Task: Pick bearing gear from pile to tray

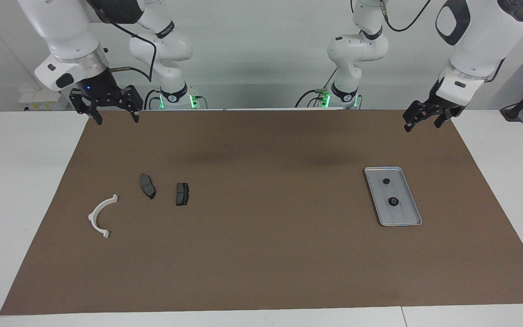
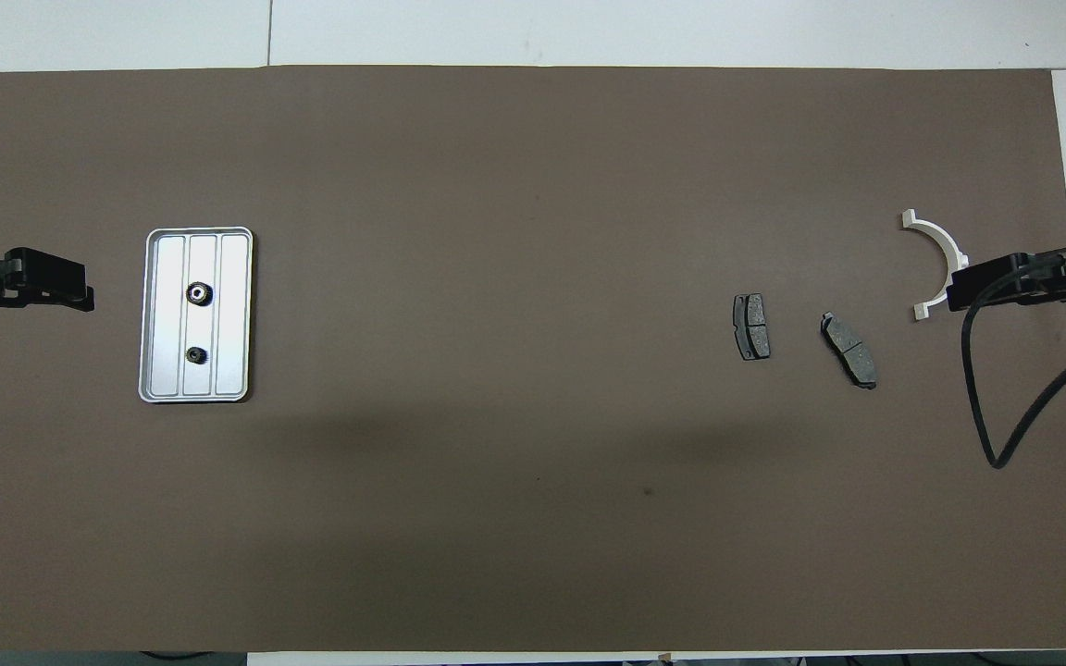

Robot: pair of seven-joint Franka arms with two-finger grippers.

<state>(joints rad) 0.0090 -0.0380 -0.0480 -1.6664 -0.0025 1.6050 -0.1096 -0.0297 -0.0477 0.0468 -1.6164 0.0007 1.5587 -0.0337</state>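
Two black gears (image 1: 393, 202) (image 1: 386, 181) lie in the silver tray (image 1: 411, 200) at the left arm's end of the worktop. The white arc bracket (image 1: 100, 217) and two brake pads (image 1: 147, 185) (image 1: 182, 194) lie well apart from it. Left claw (image 1: 420, 122) and right claw (image 1: 114, 118) hang empty, fingers apart, over the brown mat (image 1: 266, 254).

Two gears (image 1: 389, 191) in tray (image 1: 410, 216) toward left arm's end, brake pads (image 1: 165, 190) and bracket (image 1: 100, 215) toward right arm's
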